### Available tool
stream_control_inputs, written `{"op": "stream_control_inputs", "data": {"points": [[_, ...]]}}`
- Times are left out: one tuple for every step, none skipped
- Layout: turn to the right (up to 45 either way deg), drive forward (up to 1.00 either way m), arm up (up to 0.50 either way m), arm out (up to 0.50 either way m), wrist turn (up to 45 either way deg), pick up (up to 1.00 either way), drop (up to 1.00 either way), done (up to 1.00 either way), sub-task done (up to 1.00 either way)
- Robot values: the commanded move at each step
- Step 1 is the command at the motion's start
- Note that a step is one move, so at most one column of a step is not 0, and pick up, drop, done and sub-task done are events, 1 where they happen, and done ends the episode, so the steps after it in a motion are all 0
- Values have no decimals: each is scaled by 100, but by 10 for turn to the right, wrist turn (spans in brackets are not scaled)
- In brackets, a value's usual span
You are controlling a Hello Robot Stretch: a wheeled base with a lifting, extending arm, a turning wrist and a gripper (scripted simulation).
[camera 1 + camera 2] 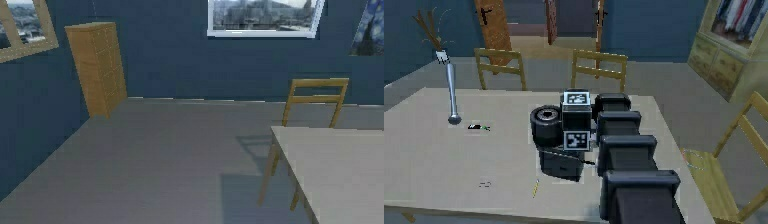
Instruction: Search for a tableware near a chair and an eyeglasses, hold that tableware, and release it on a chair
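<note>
The step in hand looks like the grasp of the tableware, and the trouble is that no piece on the table (434, 150) can be named with confidence. The gripper (542, 128) sits low over the middle of the tabletop. I cannot tell whether its fingers are apart or together, nor whether it holds anything. A small dark thing (479, 127) lies left of the gripper, near the foot of a tall silver vase (452, 92) with twigs in it, and may be the eyeglasses. A small pale thing (484, 183) nearer the table's front edge could be the tableware. It looks flat, low and close to the tabletop in colour, too small to say whether it is a spoon, a fork or a dish. A piece that flat would probably slide rather than lift, so the fingers should come down squarely on either side of it and rise straight up before the arm draws back, keeping away from the vase. Of the 3 chairs at the table, the far-left chair (502, 65) and far-right chair (599, 68) stand across it, and the side chair (734, 160) looks handiest for the release.
</note>
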Motion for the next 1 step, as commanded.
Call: {"op": "stream_control_inputs", "data": {"points": [[0, 0, 0, 0, -450, 0, 0, 0, 0]]}}
